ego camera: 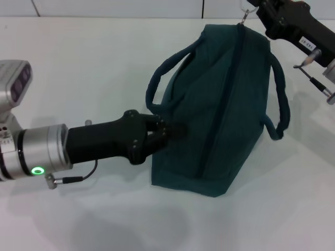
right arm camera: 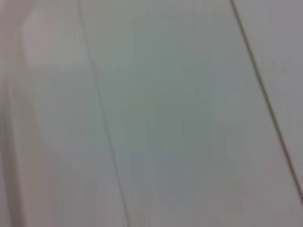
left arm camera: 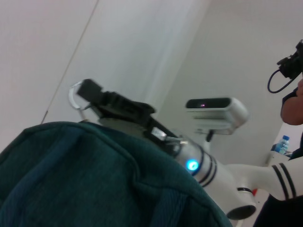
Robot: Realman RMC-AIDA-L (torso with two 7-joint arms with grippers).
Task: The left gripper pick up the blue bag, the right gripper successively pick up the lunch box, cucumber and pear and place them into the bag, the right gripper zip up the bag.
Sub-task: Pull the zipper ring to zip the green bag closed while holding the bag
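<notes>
Both tools grip: left tool pinches soft, floppy bag fabric; your right tool clamps the zipper pull.

The bag lies on the table between my left gripper and my right gripper behind it.

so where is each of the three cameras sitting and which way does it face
Head view: from the robot's head, looking forward and down at the white table; it shows the blue bag, the left gripper with jaws closed on the bag's side, and the right gripper at the zipper pull ring.
Left wrist view: low at the left side of the blue bag, looking up across it at the right gripper and the wall.
Right wrist view: only a pale panelled surface; none of the robot shows.
Shared: the head and left wrist views both show the bag and the right gripper.
</notes>
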